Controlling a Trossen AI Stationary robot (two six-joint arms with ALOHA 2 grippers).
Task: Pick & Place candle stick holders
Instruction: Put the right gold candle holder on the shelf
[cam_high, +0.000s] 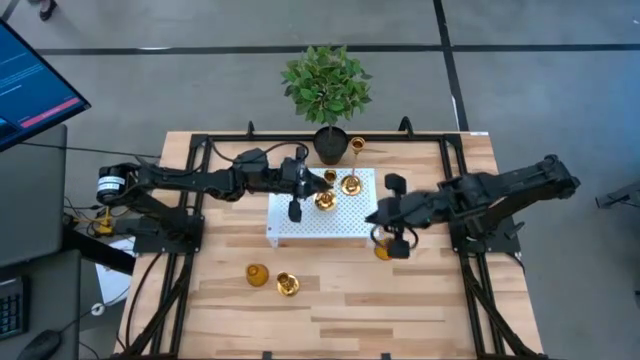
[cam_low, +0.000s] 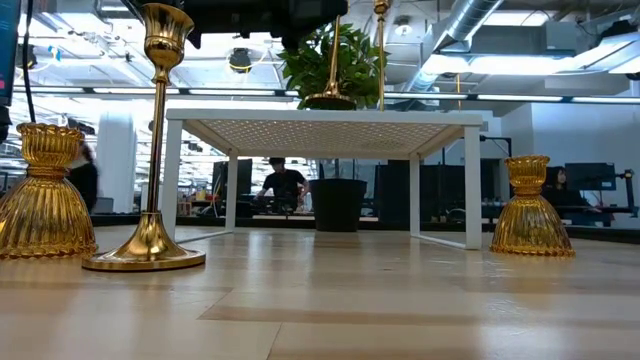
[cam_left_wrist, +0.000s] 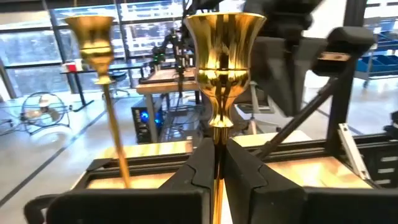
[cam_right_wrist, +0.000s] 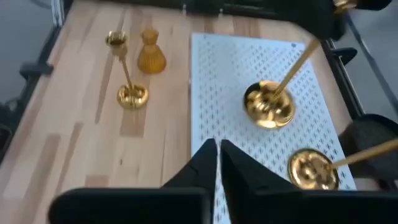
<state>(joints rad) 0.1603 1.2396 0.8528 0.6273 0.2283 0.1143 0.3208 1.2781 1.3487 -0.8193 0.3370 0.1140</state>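
Left gripper (cam_left_wrist: 217, 174) jaws clamped on tall candle holder (cam_left_wrist: 221, 68) stem over white tray (cam_high: 350, 225). Right gripper (cam_right_wrist: 217, 163) jaws together, empty, beside tray. Short holders (cam_high: 257, 275) on table (cam_high: 400, 300).

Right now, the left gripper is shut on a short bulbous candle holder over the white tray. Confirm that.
One thing is wrong. The left gripper is shut on the slim stem of a tall candle holder, not on a short bulbous one, as the left wrist view shows. The rest holds: the gripper is over the white tray.
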